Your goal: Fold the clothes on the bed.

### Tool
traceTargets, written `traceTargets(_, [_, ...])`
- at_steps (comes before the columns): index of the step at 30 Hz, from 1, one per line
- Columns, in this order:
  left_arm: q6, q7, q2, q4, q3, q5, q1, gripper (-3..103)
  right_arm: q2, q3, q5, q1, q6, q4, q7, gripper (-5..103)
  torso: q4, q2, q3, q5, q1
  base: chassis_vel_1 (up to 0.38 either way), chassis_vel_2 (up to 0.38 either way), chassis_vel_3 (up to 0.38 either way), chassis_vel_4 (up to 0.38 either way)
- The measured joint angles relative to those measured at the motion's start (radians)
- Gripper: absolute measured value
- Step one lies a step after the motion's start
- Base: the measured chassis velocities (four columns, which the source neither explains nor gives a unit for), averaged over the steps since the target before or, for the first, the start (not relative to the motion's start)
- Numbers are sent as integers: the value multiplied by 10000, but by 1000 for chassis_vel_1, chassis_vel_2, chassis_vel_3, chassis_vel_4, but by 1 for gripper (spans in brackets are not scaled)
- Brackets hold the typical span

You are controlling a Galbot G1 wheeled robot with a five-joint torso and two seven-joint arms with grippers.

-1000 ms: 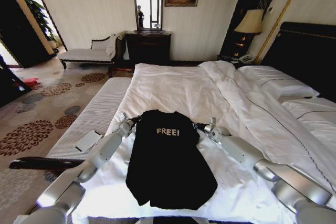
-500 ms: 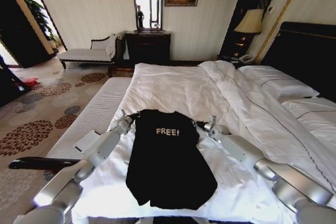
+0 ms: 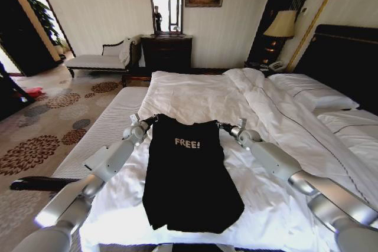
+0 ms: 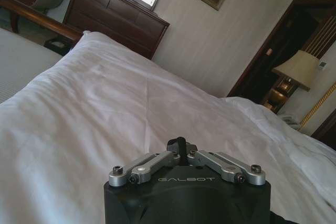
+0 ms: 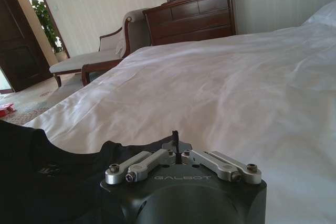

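The clothes [image 3: 186,175], a black T-shirt with white "FREE!" lettering, lie lengthwise on the white bed [image 3: 195,95], top edge raised off the duvet. My left gripper [image 3: 152,120] is shut on its left shoulder and my right gripper [image 3: 222,126] is shut on its right shoulder. In the left wrist view the left gripper [image 4: 180,142] has its fingers pressed together above the white duvet [image 4: 105,119]. In the right wrist view the right gripper [image 5: 175,136] is pinched shut, with black T-shirt fabric [image 5: 47,182] spread beside it.
A pale striped bench [image 3: 103,131] runs along the bed's left side with a white card [image 3: 97,157] on it. Pillows [image 3: 313,92] and a dark headboard [image 3: 345,57] are at the right. A chaise [image 3: 97,60], dresser [image 3: 167,51] and lamp [image 3: 282,25] stand by the far wall.
Both grippers have moved up and farther across the bed, carrying the shirt's shoulders with them. The shirt's top edge is higher and the cloth is drawn straighter.
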Motion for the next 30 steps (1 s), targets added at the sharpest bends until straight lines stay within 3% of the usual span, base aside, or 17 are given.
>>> traceTargets(13, [-172, 417, -445, 1360, 868, -154, -1388, 0, 549, -430, 15, 983, 182, -1479, -112, 0, -4, -1, 0, 2, 1, 0, 0, 0, 0])
traceTargets(22, [-202, 530, -354, 1914, 1081, -248, -2033, 0, 1496, -680, -134, 1587, 359, -2430, -169, 0, 6, -1, -1, -2, 1, 0, 0, 0, 0])
traceTargets(30, [-209, 448, -191, 1166, 880, -21, -1484, 0, 1195, -512, -193, 1426, 548, -1924, -138, 0, -2, -1, -1, -3, -1, 0, 0, 0, 0])
